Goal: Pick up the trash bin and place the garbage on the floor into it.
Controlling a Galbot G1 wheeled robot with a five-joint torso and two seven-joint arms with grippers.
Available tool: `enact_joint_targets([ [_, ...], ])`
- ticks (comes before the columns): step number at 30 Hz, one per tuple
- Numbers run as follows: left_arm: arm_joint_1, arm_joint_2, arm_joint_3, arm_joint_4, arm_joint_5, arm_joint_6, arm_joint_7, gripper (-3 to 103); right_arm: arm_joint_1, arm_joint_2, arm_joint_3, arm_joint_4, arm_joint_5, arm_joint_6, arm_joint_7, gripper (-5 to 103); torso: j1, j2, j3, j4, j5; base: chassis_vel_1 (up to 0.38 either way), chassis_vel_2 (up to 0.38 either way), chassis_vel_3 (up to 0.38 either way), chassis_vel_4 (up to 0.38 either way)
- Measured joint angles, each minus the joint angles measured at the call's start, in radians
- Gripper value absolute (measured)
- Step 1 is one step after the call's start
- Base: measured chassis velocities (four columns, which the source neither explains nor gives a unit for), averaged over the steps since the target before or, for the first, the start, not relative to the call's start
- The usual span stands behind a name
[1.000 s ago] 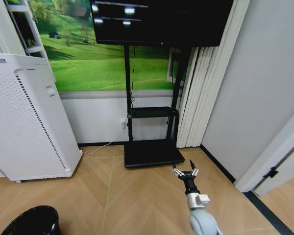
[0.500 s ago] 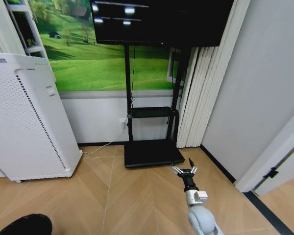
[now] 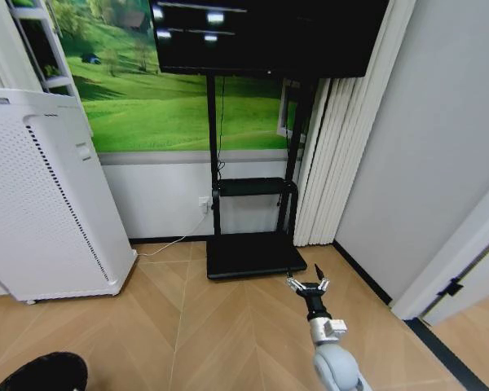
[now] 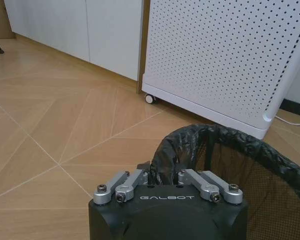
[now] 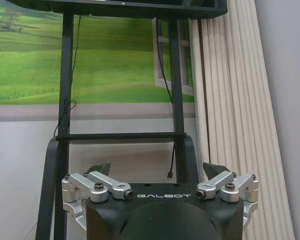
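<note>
At the near left edge of the head view, low on the light tan herringbone parquet floor (image 3: 187, 326), sits the small black round mesh-walled trash bin (image 3: 45, 373), lined with a crinkled black bag. The left wrist view shows the left hand (image 4: 166, 172) right at the bin's near rim (image 4: 230, 165). Its finger linkages are drawn in toward each other, with the rim and bag edge directly in front of them. The fingertips are hidden behind the hand body, so whether they are clamped on the rim cannot be told. The step in hand looks like letting go of the bin. To do it well, the grip should pinch the stiff mesh wall together with the bag, not the loose plastic alone, which would likely slip. The release should leave the bin upright and clear of the tall white perforated appliance (image 3: 41, 195), which stands on castors just beyond it. The right hand (image 3: 309, 286) is held out to the right front above the floor, its fingers spread apart and gripping nothing. It is near the black base plate of the television stand (image 3: 253, 254). By count: one bin, one white appliance, one stand carrying one dark screen (image 3: 269, 37), and two hands. No bottle or other litter can be made out on the stretch of floor in view, so the garbage must lie elsewhere.
</note>
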Motion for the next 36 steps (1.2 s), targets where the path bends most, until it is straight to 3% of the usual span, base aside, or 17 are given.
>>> enact_joint_targets([
  [1, 0.000, 0.000, 0.000, 0.000, 0.000, 0.000, 0.000, 19, 0.000, 0.000, 0.000, 0.000, 0.000, 0.000, 0.000, 100, 0.000, 0.000, 0.000, 0.0000, 0.0000, 0.000, 0.000, 0.000, 0.000],
  [3, 0.001, 0.012, -0.010, 0.013, 0.002, -0.017, 0.016, 35, 0.003, 0.005, 0.001, -0.012, -0.003, -0.007, 0.012, 100, 0.000, 0.000, 0.000, 0.0000, -0.0001, 0.000, 0.000, 0.000, 0.000],
  [7, 0.005, 0.023, -0.020, 0.015, 0.006, -0.023, 0.028, 41, 0.002, 0.009, 0.000, -0.020, -0.011, -0.008, 0.017, 100, 0.000, 0.000, 0.000, -0.0002, 0.0000, 0.000, 0.000, 0.000, 0.000],
  [11, 0.017, 0.027, -0.038, 0.004, -0.001, -0.023, 0.033, 62, -0.001, 0.020, -0.001, -0.034, -0.020, -0.007, 0.025, 100, 0.000, 0.000, 0.000, -0.0002, -0.0001, 0.000, 0.000, 0.000, 0.000],
  [13, 0.021, 0.027, -0.042, 0.001, -0.002, -0.022, 0.034, 62, -0.001, 0.021, -0.001, -0.036, -0.020, -0.007, 0.026, 100, 0.000, 0.000, 0.000, -0.0002, -0.0002, 0.000, 0.000, 0.000, 0.000],
  [14, 0.036, 0.025, -0.055, -0.012, -0.007, -0.021, 0.044, 73, -0.001, 0.021, 0.000, -0.039, -0.020, -0.007, 0.028, 100, 0.000, 0.000, 0.000, -0.0002, -0.0001, 0.000, 0.000, 0.000, 0.000],
  [16, 0.049, 0.024, -0.064, -0.023, -0.010, -0.021, 0.055, 73, 0.000, 0.021, 0.001, -0.043, -0.020, -0.007, 0.031, 100, 0.000, 0.000, 0.000, -0.0002, 0.0000, 0.000, 0.000, 0.000, 0.000],
  [19, 0.114, 0.011, -0.108, -0.097, 0.033, -0.079, 0.162, 89, 0.002, 0.021, 0.006, -0.049, -0.029, -0.011, 0.045, 100, 0.000, 0.000, 0.000, 0.0002, 0.0003, 0.000, 0.000, 0.000, 0.000],
  [20, 0.114, 0.011, -0.108, -0.097, 0.033, -0.079, 0.162, 89, 0.002, 0.021, 0.006, -0.049, -0.029, -0.011, 0.045, 100, 0.000, 0.000, 0.000, 0.0002, 0.0003, 0.000, 0.000, 0.000, 0.000],
  [23, 0.124, 0.000, -0.165, -0.199, 0.138, -0.161, 0.299, 99, -0.023, 0.020, 0.006, -0.030, -0.046, -0.039, 0.054, 100, 0.000, 0.000, 0.000, 0.0002, 0.0001, 0.000, 0.000, 0.000, 0.000],
  [26, 0.101, 0.000, -0.181, -0.275, 0.175, -0.168, 0.328, 100, -0.056, 0.020, 0.007, 0.006, -0.048, -0.058, 0.065, 100, 0.000, 0.000, 0.000, -0.0002, 0.0003, 0.000, 0.000, 0.000, 0.000],
  [29, 0.043, 0.011, -0.162, -0.429, 0.213, -0.121, 0.318, 100, -0.130, 0.025, 0.038, 0.086, -0.049, -0.078, 0.082, 100, 0.000, 0.000, 0.000, 0.0000, 0.0000, 0.000, 0.000, 0.000, 0.000],
  [30, 0.043, 0.011, -0.162, -0.429, 0.213, -0.121, 0.318, 100, -0.130, 0.025, 0.038, 0.086, -0.049, -0.078, 0.082, 100, 0.000, 0.000, 0.000, 0.0000, 0.0000, 0.000, 0.000, 0.000, 0.000],
  [33, -0.020, 0.044, -0.088, -0.614, 0.225, -0.025, 0.224, 100, -0.260, 0.036, 0.113, 0.206, -0.057, -0.077, 0.090, 100, 0.000, 0.000, 0.000, -0.0006, 0.0004, 0.000, 0.000, 0.000, 0.000],
  [34, -0.020, 0.044, -0.088, -0.614, 0.225, -0.025, 0.224, 100, -0.260, 0.036, 0.113, 0.206, -0.057, -0.077, 0.090, 100, 0.000, 0.000, 0.000, -0.0006, 0.0004, 0.000, 0.000, 0.000, 0.000],
  [36, -0.054, 0.061, -0.017, -0.708, 0.255, 0.041, 0.159, 100, -0.351, 0.056, 0.173, 0.284, -0.085, -0.053, 0.085, 100, 0.000, 0.000, 0.000, -0.0008, 0.0002, 0.000, 0.000, 0.000, 0.000],
])
